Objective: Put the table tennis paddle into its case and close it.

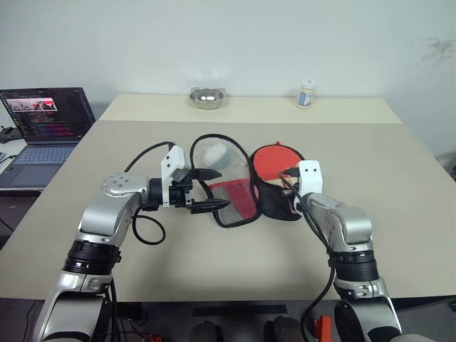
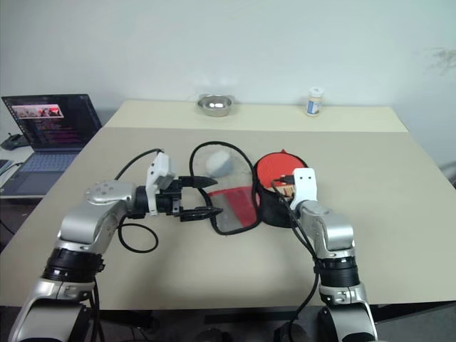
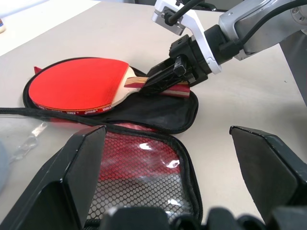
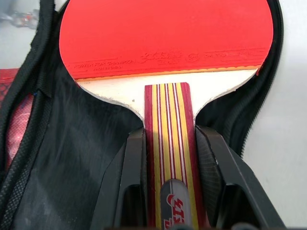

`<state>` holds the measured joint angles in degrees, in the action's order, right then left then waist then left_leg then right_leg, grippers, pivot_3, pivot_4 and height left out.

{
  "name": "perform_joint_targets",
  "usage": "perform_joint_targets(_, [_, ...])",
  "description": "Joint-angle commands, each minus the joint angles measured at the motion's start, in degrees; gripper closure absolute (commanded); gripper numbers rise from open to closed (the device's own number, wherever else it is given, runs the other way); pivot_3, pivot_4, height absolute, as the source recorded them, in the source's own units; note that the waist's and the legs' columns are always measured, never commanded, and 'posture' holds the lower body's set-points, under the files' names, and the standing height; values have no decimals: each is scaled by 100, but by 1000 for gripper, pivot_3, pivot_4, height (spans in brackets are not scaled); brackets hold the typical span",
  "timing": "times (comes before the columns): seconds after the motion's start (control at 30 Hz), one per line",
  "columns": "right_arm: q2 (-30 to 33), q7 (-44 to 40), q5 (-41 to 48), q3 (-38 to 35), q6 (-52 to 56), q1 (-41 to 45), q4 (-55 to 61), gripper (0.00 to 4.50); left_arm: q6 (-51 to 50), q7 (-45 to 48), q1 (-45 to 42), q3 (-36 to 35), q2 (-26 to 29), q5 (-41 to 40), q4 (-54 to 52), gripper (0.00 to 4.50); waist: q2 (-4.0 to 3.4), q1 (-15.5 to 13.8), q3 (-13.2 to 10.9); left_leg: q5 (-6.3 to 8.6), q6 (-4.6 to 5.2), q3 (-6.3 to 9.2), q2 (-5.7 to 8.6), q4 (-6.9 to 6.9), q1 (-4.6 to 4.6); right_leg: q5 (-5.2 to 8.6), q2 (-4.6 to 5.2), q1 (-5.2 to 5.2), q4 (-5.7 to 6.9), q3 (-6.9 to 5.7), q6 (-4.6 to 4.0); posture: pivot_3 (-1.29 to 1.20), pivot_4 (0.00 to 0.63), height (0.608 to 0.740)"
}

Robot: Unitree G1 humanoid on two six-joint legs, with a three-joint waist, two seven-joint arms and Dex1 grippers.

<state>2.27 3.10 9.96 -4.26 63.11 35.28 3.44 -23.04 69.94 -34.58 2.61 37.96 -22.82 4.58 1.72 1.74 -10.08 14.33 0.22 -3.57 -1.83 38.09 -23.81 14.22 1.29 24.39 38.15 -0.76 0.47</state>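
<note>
The table tennis paddle (image 1: 276,161) lies red face up on the black inner half of the case (image 1: 274,205), which is spread open in the middle of the table. My right gripper (image 4: 170,134) is shut on the paddle's striped wooden handle (image 3: 165,88), and it comes in from the near side. The case's other half, a red and black mesh flap (image 1: 235,203), lies flat to the left of the paddle. My left gripper (image 1: 212,190) stands open at that flap's left edge and points right, with the mesh (image 3: 139,167) showing between its fingers.
A grey-white rounded pouch (image 1: 217,153) sits in a clear, black-edged cover just behind the mesh flap. A metal bowl (image 1: 206,97) and a small bottle (image 1: 306,93) stand at the table's far edge. An open laptop (image 1: 46,117) sits off the left side.
</note>
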Motion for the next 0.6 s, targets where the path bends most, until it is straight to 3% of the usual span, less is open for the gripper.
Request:
perform_joint_targets(0.03, [-57, 69, -36, -17, -27, -17, 426, 3460, 124, 38, -154, -29, -4, -22, -138, 0, 0, 1, 0, 0, 0, 0, 0, 0, 0, 0, 0, 0, 1, 0, 0, 0, 150, 740])
perform_joint_targets(0.4, [-287, 62, -4, 29, 17, -116, 460, 3460, 137, 48, -172, -14, -19, 1, -96, 0, 0, 4, 0, 0, 0, 1, -1, 0, 1, 0, -1, 0, 3, 0, 0, 0, 150, 740])
perform_joint_targets(0.6, [-338, 23, -4, 71, -32, -67, 497, 1497, 149, 52, -176, -4, -34, 9, -85, 0, 0, 7, 0, 0, 0, 1, -3, 0, 2, 0, -1, 0, 4, 0, 0, 0, 150, 740])
